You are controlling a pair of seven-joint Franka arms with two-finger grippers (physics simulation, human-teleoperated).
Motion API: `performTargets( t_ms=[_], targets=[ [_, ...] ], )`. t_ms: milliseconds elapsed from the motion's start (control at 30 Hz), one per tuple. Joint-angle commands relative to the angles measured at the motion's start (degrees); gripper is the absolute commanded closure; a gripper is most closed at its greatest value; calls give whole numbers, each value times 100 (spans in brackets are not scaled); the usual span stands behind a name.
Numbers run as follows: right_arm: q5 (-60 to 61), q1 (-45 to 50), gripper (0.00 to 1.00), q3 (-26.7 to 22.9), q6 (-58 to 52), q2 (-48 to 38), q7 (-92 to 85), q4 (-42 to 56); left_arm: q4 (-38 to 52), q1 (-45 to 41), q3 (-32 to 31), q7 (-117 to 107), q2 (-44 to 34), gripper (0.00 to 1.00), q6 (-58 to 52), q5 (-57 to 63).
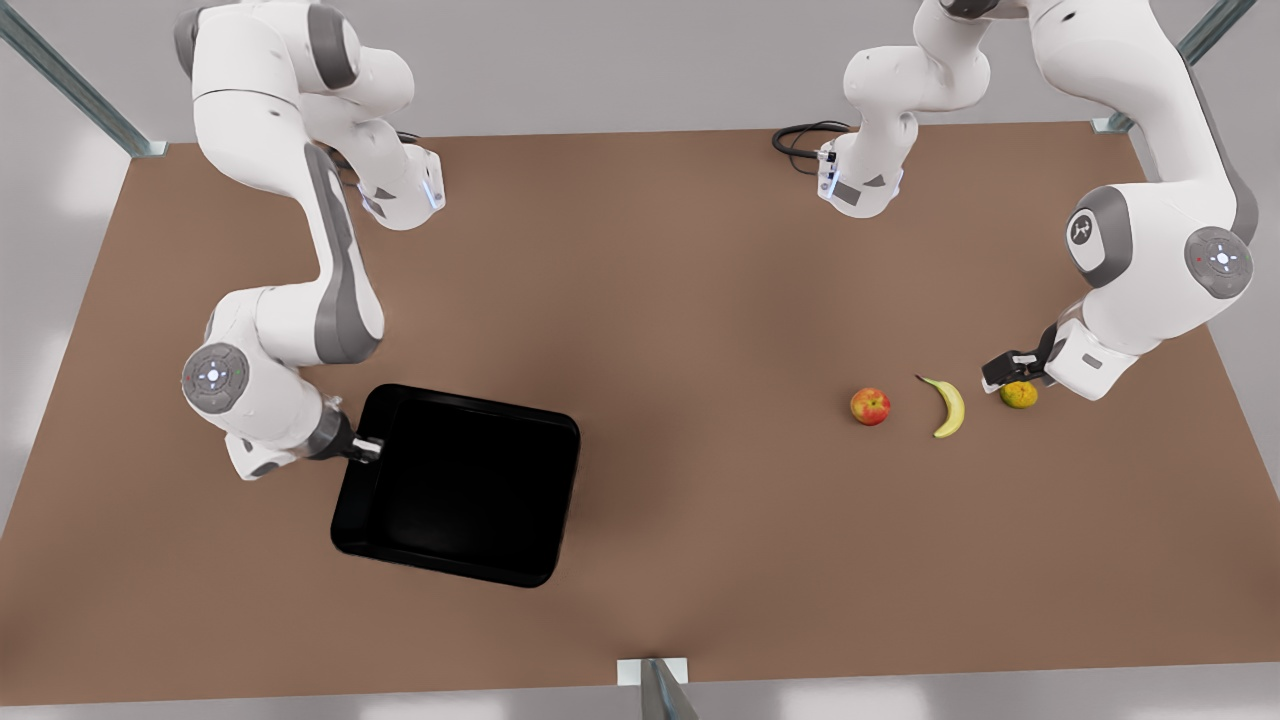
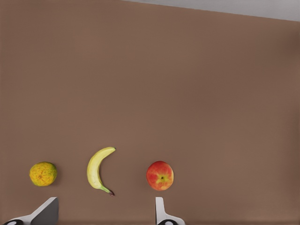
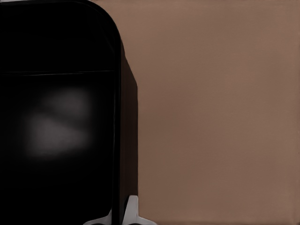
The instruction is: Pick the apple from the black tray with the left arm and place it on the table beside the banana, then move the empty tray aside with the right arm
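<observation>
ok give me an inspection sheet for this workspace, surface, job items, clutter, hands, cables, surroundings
Surface: brown table, flat and bare between the two groups of things.
Job's things: apple on the table beside the banana, not touching it; black tray empty, tilted, toward the front view's left.
Clutter: citrus fruit on the banana's other side.
Hands: left hand open, just above the citrus, holding nothing; right hand shut on the tray's rim.
Cables: black loop on the table's far edge by an arm base.
Surroundings: grey floor, metal frame struts at the corners.
</observation>
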Motion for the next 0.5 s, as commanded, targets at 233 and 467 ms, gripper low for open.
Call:
performTargets(
  t_ms=[233,467],
  targets=[
    [832,-60,85,-1109,-236,435,-5921,79,3,0,1,-46,-6,0,-2,5],
    [1280,-157,85,-1426,230,1288,-6493,228,3,0,1,-73,-6,0,-2,5]
  ],
)
